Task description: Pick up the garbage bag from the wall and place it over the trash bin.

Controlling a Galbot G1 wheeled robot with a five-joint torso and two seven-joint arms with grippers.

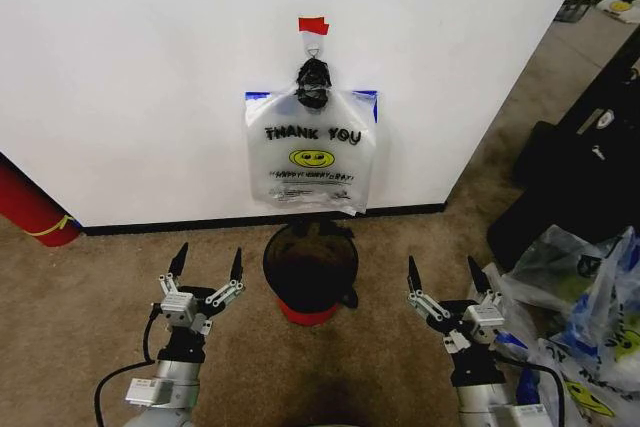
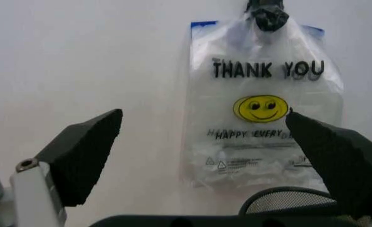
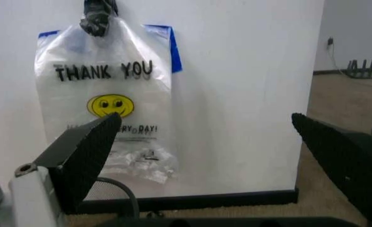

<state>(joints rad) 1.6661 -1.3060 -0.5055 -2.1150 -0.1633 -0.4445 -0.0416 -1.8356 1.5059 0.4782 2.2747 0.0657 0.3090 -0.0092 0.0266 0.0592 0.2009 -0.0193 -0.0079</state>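
A clear garbage bag (image 3: 107,101) printed "THANK YOU" with a yellow smiley hangs on a white wall (image 3: 242,94). The two end effectors flank it, fingers spread wide.

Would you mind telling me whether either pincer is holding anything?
Nothing is held: left pincer and right pincer are open; the garbage bag hangs on the wall.

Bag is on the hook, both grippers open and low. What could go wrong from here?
The garbage bag hangs by bunched, black-wrapped handles on the wall hook; pulling outward could tear it. Its lower edge hangs just above the trash bin, so a reaching left gripper or right gripper might knock the bin.
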